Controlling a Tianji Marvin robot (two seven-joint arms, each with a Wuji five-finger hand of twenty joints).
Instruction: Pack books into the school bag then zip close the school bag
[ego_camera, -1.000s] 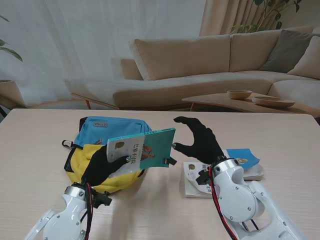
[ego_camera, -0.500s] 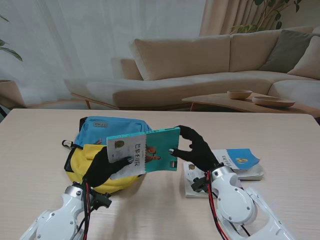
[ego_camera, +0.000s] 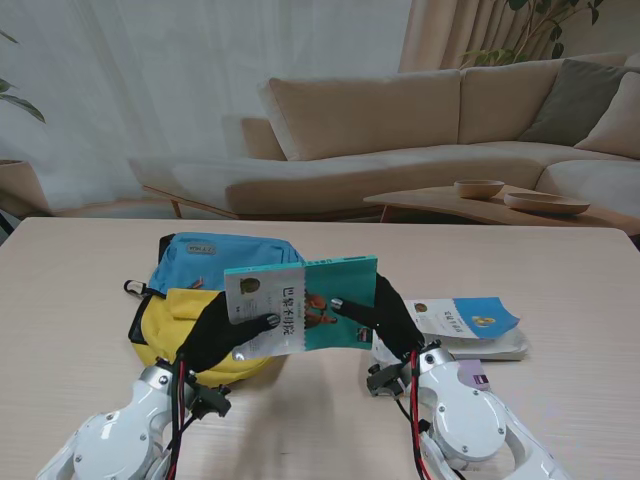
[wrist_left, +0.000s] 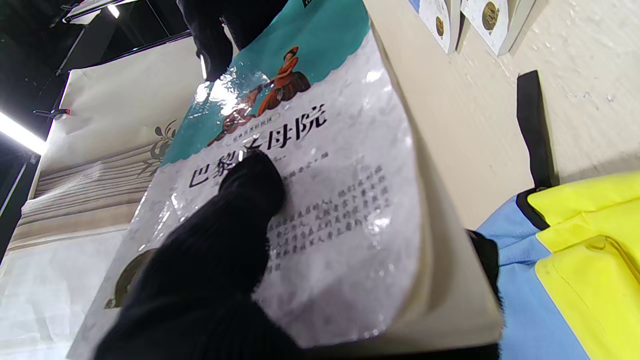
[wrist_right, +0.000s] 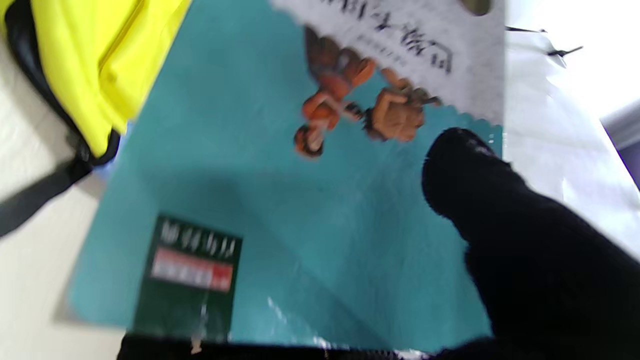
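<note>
Teal-and-white book (ego_camera: 303, 304) hangs in the air just in front of the school bag (ego_camera: 205, 300), left hand (ego_camera: 222, 332) clamped on one end and right hand (ego_camera: 385, 315) still closing on the other. Packing is under way; next, I judge, it must tip toward the bag's opening, which I cannot see. More books (ego_camera: 468, 325) wait on the table (ego_camera: 560, 270).

The right hand (ego_camera: 385, 318) is closing onto the teal book (ego_camera: 302, 304), now held with the left hand (ego_camera: 222, 332).

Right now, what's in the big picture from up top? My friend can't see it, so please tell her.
Of two black-gloved robot hands, the left hand holds up a teal and white book over a wooden table and the right hand is closing on it. A blue and yellow school bag sits behind the book, more books lie to the right, and a beige sofa stands beyond.
</note>
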